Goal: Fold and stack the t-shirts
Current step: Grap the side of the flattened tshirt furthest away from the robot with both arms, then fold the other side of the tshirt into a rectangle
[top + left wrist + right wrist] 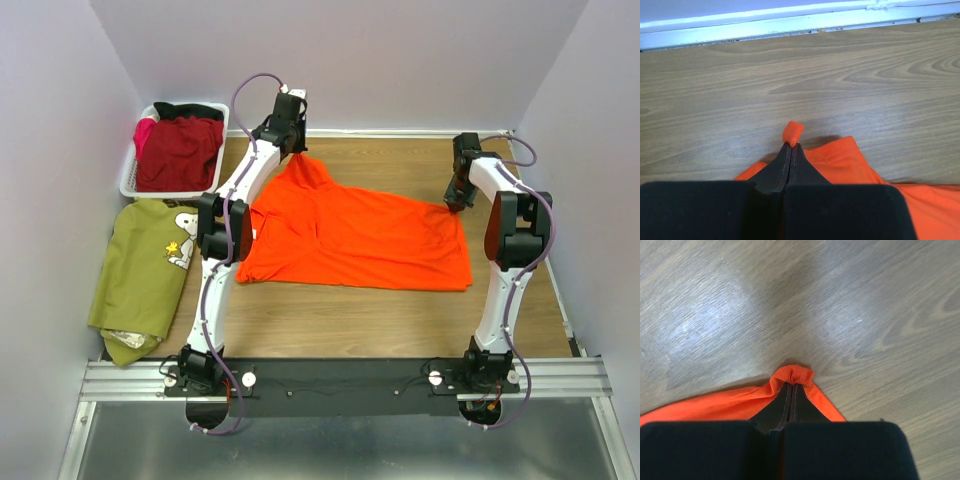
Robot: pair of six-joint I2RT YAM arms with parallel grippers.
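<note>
Right of the white basket (128,180), the orange t-shirt (360,245) lies spread flat. The left gripper (791,146) is clamped tight on the shirt corner nearest the basket, and the right gripper (791,386) pinches the back right corner. The first fold looks about to begin; both arms should lift evenly and lay that edge across the shirt.

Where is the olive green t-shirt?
Top view: the olive green t-shirt lies at far left, in front of the white basket, beside the left arm.
</note>
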